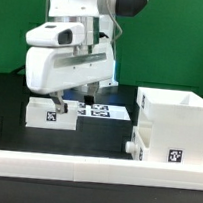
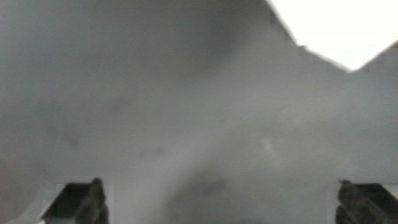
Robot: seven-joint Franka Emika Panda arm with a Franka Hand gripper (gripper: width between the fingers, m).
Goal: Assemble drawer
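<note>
**A:** Any labels or text?
**B:** No words I can read, just square black-and-white tags. There's one on the front of the small tray [image 1: 50, 113], one low on the front of the housing [image 1: 173, 121], and a row on the marker board [image 1: 97, 110]. The patterns are too small to make out.

**A:** Surface and room?
**B:** Black table [image 1: 106, 135], green backdrop [image 1: 165, 45]. A long white border bar [image 1: 73, 167] runs across the front. The marker board lies flat just behind the small tray, reaching toward the exterior view's right.

**A:** Where are the drawer parts?
**B:** The housing stands at the exterior view's right, open at the top, just behind the border bar. A knob [image 1: 132, 148] sticks out low on its side toward the exterior view's left. I can't tell what the knob belongs to. The small tray sits at the exterior view's left, well apart from the housing.

**A:** Fingers?
**B:** The gripper [image 1: 75, 94] hangs over bare table close to the small tray; contact can't be told. In the wrist view the dark fingertips [image 2: 75, 200] sit at opposite edges, spread wide, with only grey blur between them. There's also a white corner [image 2: 338, 30], out of focus, and I can't identify it.
</note>
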